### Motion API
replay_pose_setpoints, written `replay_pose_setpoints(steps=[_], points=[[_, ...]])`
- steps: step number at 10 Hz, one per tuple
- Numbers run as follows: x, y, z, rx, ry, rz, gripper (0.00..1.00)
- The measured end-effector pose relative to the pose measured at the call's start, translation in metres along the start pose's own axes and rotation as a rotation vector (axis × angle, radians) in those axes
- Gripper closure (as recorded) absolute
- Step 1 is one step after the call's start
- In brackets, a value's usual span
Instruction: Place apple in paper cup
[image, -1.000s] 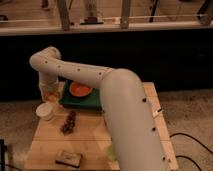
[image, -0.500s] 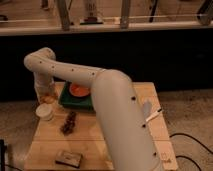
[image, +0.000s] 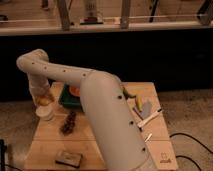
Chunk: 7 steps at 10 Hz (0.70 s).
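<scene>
Table (image: 50, 146): claw (image: 42, 98) over cup (image: 45, 113), beside tray (image: 64, 100).

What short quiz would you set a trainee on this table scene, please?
1. True or false: the paper cup stands inside the green tray.
2. Where is the gripper? A) just above the paper cup, B) over the green tray, C) at the right edge of the table.
3. What sits in the green tray?

Key:
1. False. The cup stands on the table, left of the tray.
2. A. The apple is at the gripper's tip.
3. The orange bowl.
</scene>
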Motion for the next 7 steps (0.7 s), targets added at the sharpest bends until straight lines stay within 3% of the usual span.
replay_pose_setpoints(steps=[5, 6, 7], points=[[-0.005, -0.013, 0.008, -0.052, -0.016, -0.010, 0.98], [-0.005, -0.013, 0.007, -0.057, -0.017, -0.007, 0.95], [-0.005, -0.013, 0.007, -0.065, -0.019, -0.004, 0.86]])
